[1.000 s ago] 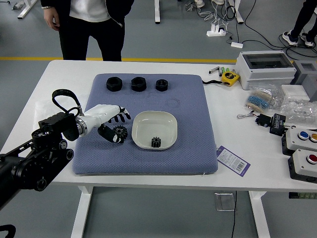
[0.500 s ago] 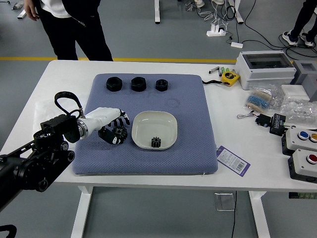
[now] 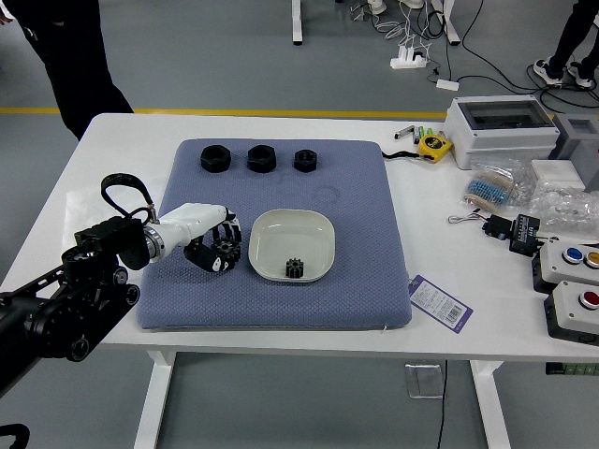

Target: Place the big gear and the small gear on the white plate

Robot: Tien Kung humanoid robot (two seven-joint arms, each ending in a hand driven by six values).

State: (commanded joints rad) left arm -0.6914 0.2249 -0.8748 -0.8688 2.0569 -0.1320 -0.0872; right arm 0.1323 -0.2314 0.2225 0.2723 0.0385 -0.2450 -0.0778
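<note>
The white plate [image 3: 270, 245] lies on the blue mat [image 3: 365, 271], and the small gear [image 3: 295, 268] sits inside it, toward the plate's near rim. Just left of the plate is the big gear [image 3: 227, 251], partly covered by the robot's left hand [image 3: 195, 227], which reaches in from the left. Its fingers are bent inward with little opening left, closed around the big gear, the thumb on the gear's left; whether the gear is clear of the mat cannot be told. Beyond the plate, three black pieces [image 3: 262, 158] stand in a row on the mat. To the plate's right, past the mat's edge, lies a purple and white card [image 3: 441, 303]; a yellow tape measure [image 3: 434, 146] is beyond and right of the plate. Far beyond the plate to the left, a person's dark-clothed legs [image 3: 70, 65] show past the table [image 3: 122, 150].
</note>
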